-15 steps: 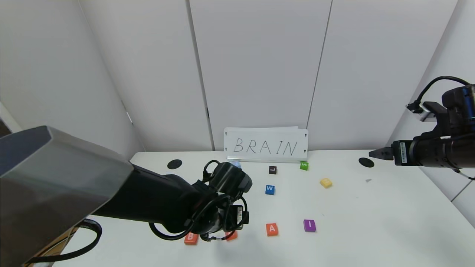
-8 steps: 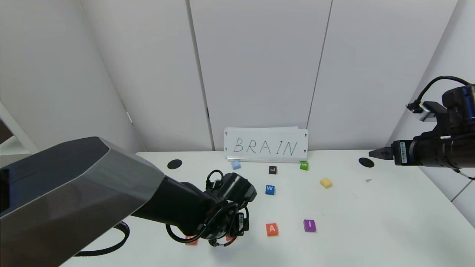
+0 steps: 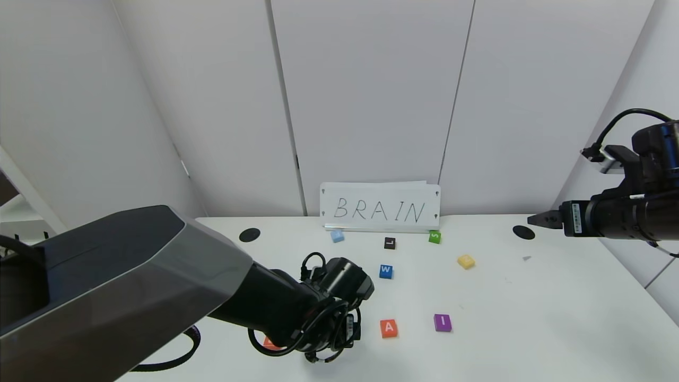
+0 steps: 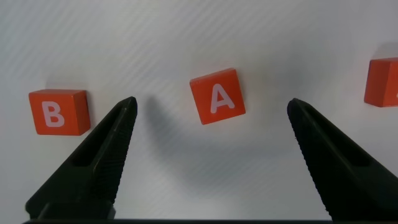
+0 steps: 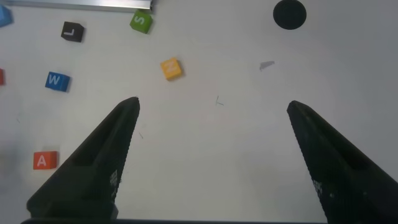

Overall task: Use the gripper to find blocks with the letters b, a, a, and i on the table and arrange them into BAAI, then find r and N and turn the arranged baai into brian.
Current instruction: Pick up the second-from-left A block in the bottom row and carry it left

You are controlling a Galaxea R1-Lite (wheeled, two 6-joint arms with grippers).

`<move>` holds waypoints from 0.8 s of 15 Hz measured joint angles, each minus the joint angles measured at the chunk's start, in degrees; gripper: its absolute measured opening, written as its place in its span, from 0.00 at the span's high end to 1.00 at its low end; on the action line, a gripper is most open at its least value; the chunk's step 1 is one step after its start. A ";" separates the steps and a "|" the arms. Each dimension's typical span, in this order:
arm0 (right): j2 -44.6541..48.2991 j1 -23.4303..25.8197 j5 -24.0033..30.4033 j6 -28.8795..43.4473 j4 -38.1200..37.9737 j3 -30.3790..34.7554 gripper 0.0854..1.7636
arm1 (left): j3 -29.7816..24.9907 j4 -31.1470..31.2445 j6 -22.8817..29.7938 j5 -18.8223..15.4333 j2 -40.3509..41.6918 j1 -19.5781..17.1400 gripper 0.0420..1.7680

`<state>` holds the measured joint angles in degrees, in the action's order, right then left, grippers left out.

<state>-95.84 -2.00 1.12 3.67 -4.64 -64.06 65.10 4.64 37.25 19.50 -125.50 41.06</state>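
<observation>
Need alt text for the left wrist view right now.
The left end effector hangs open over the white table, its fingers on either side of an orange A tile. An orange B tile lies outside one finger; another orange tile is cut off at the edge.

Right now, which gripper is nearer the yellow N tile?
Right. The right gripper hangs open above the table with the yellow N tile just ahead; the left gripper is low over an orange A tile, farther away.
</observation>
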 joint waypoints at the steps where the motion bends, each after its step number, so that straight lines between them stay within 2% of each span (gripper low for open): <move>1: 0.01 0.05 -0.01 0.02 0.02 0.00 0.03 | -0.02 0.00 0.05 -0.21 -0.21 0.04 0.03; 3: 0.00 0.10 -0.01 0.02 0.09 -0.02 0.03 | -0.02 -0.05 0.29 -0.38 -0.68 0.00 0.03; 6: 0.00 0.10 -0.04 0.02 0.07 -0.05 0.03 | -0.49 -3.36 0.82 -0.54 -1.32 0.00 0.03; 12: -0.07 0.10 -0.01 0.02 0.09 0.00 0.03 | -0.77 -3.86 1.41 -0.55 -2.41 -0.18 0.03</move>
<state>-95.92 -1.90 1.11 3.69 -4.56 -64.06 64.33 0.78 38.67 18.96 -127.92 40.88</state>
